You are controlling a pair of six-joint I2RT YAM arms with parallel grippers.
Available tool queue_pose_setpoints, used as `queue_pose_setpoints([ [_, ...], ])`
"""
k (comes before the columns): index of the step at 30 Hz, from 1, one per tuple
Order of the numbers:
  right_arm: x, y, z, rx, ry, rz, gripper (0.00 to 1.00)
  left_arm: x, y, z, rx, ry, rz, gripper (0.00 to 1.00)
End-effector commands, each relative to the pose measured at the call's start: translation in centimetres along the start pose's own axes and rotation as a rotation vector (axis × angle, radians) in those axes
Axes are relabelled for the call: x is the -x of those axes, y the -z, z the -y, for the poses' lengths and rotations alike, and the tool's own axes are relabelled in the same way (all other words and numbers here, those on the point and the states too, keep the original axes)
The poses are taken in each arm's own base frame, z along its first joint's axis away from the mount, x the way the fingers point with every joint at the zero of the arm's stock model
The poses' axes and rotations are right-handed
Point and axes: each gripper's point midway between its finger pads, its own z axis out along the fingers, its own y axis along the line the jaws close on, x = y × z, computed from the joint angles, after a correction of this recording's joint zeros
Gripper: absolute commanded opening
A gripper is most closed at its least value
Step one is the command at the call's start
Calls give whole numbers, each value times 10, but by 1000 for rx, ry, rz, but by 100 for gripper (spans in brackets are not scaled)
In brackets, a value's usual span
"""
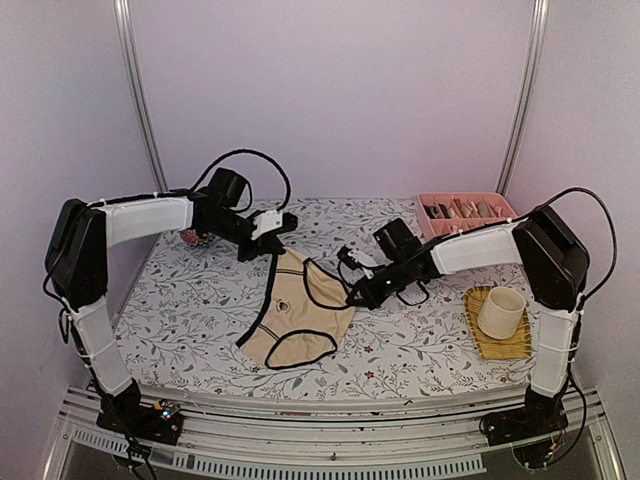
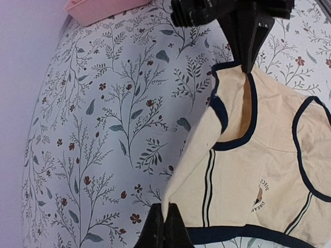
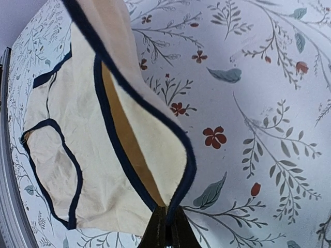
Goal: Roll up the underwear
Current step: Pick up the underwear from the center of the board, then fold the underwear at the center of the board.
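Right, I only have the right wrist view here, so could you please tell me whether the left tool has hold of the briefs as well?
Observer: Yes. The left tool is shut on the other waistband corner of the beige underwear.
Operator: Thank you. Is anything standing on the right side of the table?
Observer: A cream cup stands upright on a yellow mat, apart from the cloth.
Operator: And is there anything further back, please?
Observer: A pink tray sits at the far right corner of the table, with small items in it that I cannot make out.
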Motion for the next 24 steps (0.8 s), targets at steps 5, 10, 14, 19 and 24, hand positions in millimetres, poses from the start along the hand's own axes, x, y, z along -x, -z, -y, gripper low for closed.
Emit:
queue_pose_setpoints([
  [5, 85, 83, -33, -32, 173, 202, 2, 33, 64, -28, 191, -30, -3, 0],
  [10, 97, 113, -56, -33, 261, 240, 2, 54, 100, -33, 301, -56, 26, 0],
  [14, 95, 123, -88, -26, 345, 242, 2, 71, 125, -21, 334, -81, 62, 0],
  [19, 84, 133, -137, -11, 436, 261, 2, 80, 148, 20, 343, -102, 97, 0],
  [24, 71, 145, -173, 15, 481, 281, 2, 102, 191, 61, 381, -110, 188, 0],
])
